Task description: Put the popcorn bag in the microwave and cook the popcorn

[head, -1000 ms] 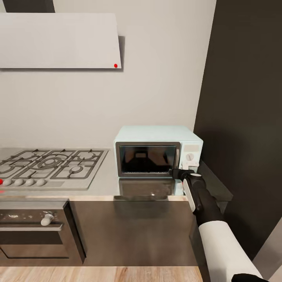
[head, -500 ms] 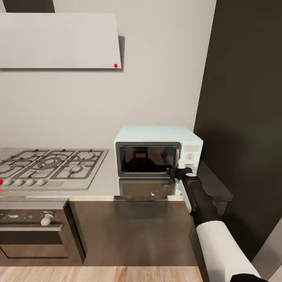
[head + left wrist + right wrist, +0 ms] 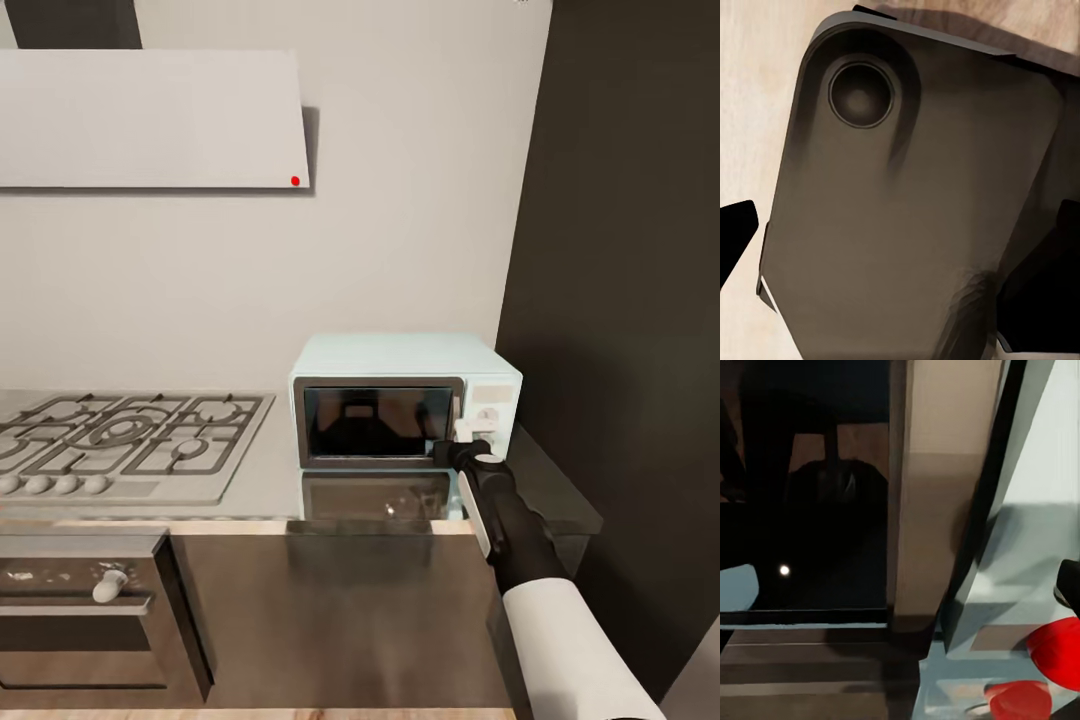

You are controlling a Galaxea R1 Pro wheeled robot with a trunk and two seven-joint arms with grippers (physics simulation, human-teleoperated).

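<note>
The pale mint microwave (image 3: 400,356) stands on the grey countertop (image 3: 268,478) against the wall, its dark glass door shut. Behind the glass (image 3: 375,420) is a dim sack-like outline, too dark to name as the popcorn bag. My right gripper (image 3: 455,449) reaches to the door's right edge, just below the white knob panel (image 3: 487,405). In the right wrist view the gripper (image 3: 900,585) stands open, the door's edge strip (image 3: 937,502) between its spread fingers. My left gripper (image 3: 900,225) hangs open over the robot's dark base (image 3: 907,210), holding nothing.
A gas hob (image 3: 130,435) lies left of the microwave, with the built-in oven (image 3: 80,610) below it and the white hood (image 3: 150,120) above. A tall dark panel (image 3: 620,300) closes off the right side. Red rounded shapes (image 3: 1057,649) show low in the right wrist view.
The whole picture has slid down a little, so the camera moved. My right gripper stays at the microwave door's right edge, shifted only slightly.
</note>
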